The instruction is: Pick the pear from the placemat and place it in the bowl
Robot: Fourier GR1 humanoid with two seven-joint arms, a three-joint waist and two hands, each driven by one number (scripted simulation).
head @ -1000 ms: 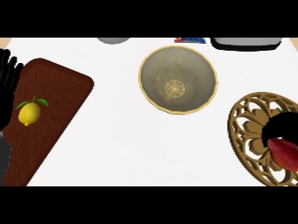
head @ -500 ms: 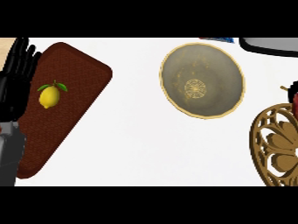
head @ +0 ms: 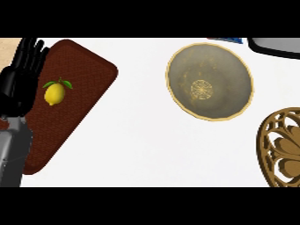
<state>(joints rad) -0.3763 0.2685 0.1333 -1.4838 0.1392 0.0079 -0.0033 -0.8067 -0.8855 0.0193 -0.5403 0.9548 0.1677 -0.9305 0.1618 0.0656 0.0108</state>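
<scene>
Head view now lacks the right hand; left hand [head: 19, 81] rests open-fingered beside the lemon [head: 55, 93].

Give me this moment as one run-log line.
left robot hand: open, resting on placemat | right: out of view | lemon: on placemat | bowl: empty

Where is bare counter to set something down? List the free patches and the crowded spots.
Free: the white stretch between the brown placemat and the bowl, and the area below the bowl, left of the gold trivet. Crowded: the placemat's left, with the lemon beside the left robot hand.
</scene>
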